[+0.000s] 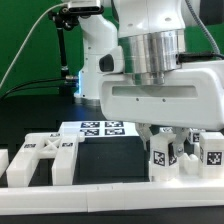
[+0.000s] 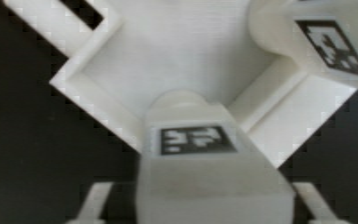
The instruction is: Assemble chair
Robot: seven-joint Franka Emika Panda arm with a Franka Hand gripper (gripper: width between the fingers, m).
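A white chair leg (image 2: 194, 140) with a square black-and-white tag stands between my gripper's (image 2: 197, 198) fingers (image 2: 98, 200). A thin dark gap shows on each side of it, so the gripper is open around it. In the exterior view the gripper (image 1: 165, 136) hangs straight down over that leg (image 1: 162, 156), near the front of the black table. A second tagged white part (image 1: 210, 150) stands just to the exterior view's right of it, and in the wrist view this part (image 2: 329, 45) sits beyond the leg. A slotted flat panel (image 1: 45, 160) lies at the exterior view's left.
The marker board (image 1: 100, 129) lies behind the panel. A low white rail (image 1: 110, 192) runs along the table's front edge. In the wrist view a white angled wall (image 2: 131, 65) wraps around the leg's far side. The arm's base (image 1: 95, 55) stands at the back.
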